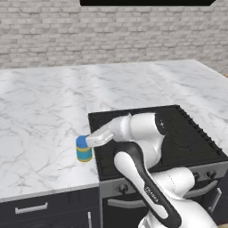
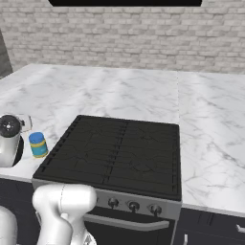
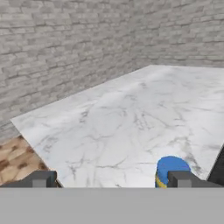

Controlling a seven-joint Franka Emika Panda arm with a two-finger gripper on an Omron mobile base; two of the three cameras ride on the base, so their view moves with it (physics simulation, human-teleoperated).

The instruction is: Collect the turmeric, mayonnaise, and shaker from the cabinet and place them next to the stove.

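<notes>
Mayonnaise [image 1: 83,148] standing upright on the marble counter [image 1: 40,116], just beside the left edge of the stove [image 2: 119,150], with the gripper [image 3: 111,179] above and in front of it, off to one side, jaws spread wide and holding nothing. The jar appears already placed, so the step in hand is judged to be the retreat: lift straight away from the blue lid before swinging, so that neither fingertip clips the jar and tips it toward the counter's front edge. In the hand view the jar is partly covered by one fingertip [image 3: 183,178]. The cabinet [image 1: 147,2] is cut off at the top edge, its interior hidden, so the turmeric and shaker cannot be located.
</notes>
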